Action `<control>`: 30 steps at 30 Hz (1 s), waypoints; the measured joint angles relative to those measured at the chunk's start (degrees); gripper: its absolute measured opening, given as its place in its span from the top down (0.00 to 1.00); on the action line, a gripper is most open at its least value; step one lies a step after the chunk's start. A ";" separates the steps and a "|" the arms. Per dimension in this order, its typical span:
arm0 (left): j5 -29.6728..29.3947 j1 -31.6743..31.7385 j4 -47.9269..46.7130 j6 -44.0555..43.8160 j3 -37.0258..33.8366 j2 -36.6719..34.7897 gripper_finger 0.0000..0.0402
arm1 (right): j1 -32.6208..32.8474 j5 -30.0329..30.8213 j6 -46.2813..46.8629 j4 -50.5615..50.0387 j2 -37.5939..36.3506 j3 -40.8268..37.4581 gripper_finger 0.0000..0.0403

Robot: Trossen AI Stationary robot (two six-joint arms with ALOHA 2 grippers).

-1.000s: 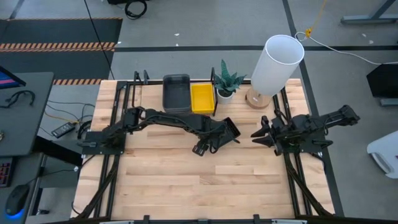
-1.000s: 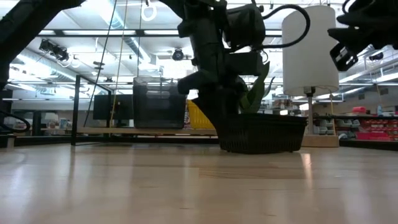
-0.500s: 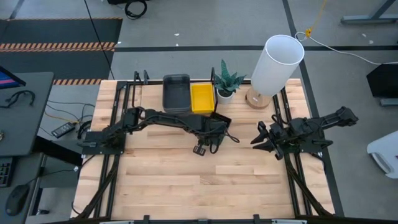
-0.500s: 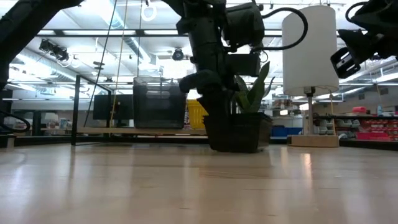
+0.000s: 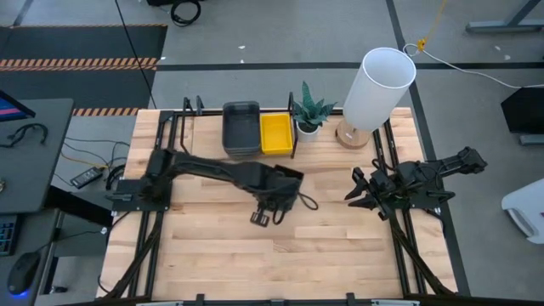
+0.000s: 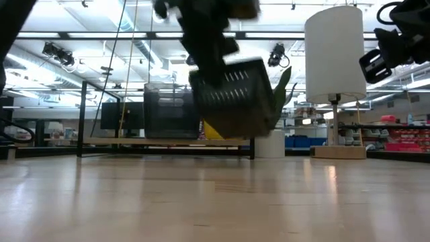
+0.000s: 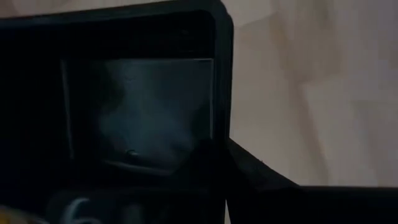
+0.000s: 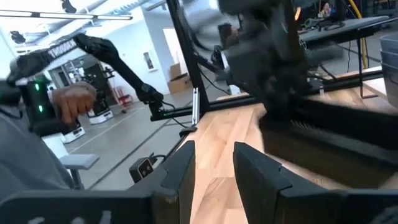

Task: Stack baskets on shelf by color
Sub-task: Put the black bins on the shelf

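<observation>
left claw [image 5: 274,202] clamped shut on the black basket [image 6: 232,97], lifted and tilted; best leveled before heading to the shelf [image 5: 212,155] at 12 o'clock; right claw [image 5: 364,192] hangs half-open, empty.

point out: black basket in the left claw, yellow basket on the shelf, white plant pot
black basket [image 6: 235,97], low view, slotted side wall, lifted off the table
yellow basket [image 5: 275,133], high view, middle of its floor
white plant pot [image 5: 307,130], high view, rim under the leaves
left claw [image 5: 270,199], high view, at the basket's rim
</observation>
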 joint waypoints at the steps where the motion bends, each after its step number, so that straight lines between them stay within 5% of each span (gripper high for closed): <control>1: 0.02 -0.63 -1.33 -1.27 0.00 -1.37 0.94 | 0.00 -0.02 -0.02 -0.19 0.03 0.00 0.72; 8: -2.88 -4.27 -6.29 -6.82 0.02 -9.10 0.94 | 0.00 -0.02 1.75 -0.83 0.20 0.00 0.72; 13: -11.29 -6.30 -11.35 -10.38 -0.71 -13.89 0.95 | 0.00 -0.01 2.05 -0.75 0.20 0.00 0.72; 23: -16.96 -6.01 -6.54 -17.34 -19.54 -30.18 0.95 | 0.00 0.00 2.97 -0.39 0.21 0.00 0.72; 30: -22.79 -6.49 -6.18 -19.92 -23.54 -38.72 0.93 | 0.00 0.00 2.89 -0.39 0.20 0.00 0.72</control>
